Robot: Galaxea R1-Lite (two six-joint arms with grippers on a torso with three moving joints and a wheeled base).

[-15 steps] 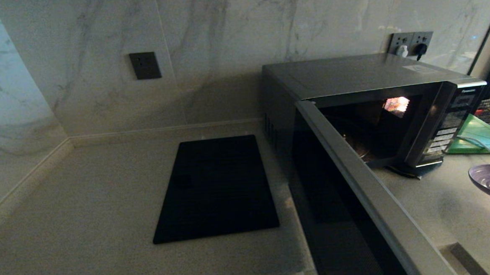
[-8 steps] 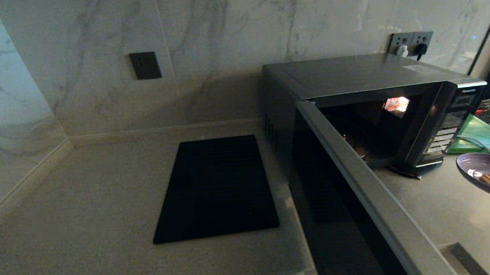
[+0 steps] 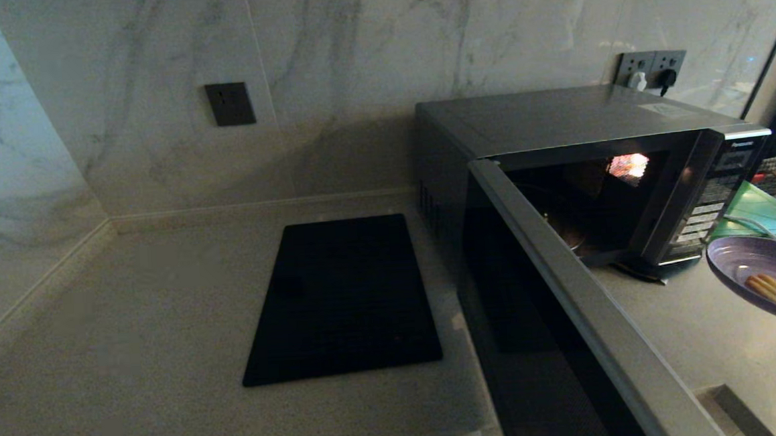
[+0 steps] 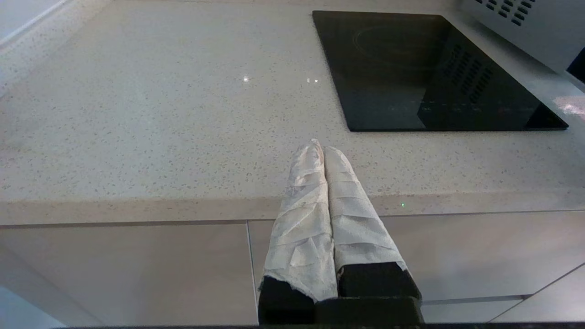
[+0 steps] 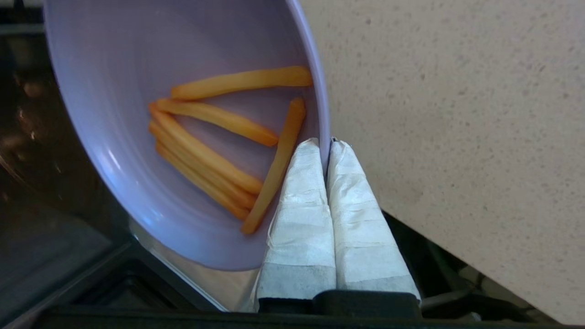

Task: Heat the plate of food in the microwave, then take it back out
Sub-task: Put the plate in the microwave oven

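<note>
While the plate of food (image 3: pixel 760 278) is held above the counter (image 3: pixel 686 335) at the right edge of the head view, its rim is pinched between the cloth-wrapped fingers (image 5: pixel 297 214) of the right gripper (image 5: pixel 325 142), which is clenched on it. Thin orange sticks (image 5: pixel 215 155) are seen lying in the lavender dish, which is tilted in the right wrist view. Just beside it, to the left, the microwave (image 3: pixel 556 123) is found with its door (image 3: pixel 552 316) swung wide open and its cavity lit. A green board (image 3: pixel 766 215) is seen behind the plate. A black cooktop panel (image 3: pixel 342 297) is set into the counter left of the microwave. The left gripper (image 4: pixel 323 147) is parked off the counter's front edge, its wrapped fingers pressed together on nothing.
</note>
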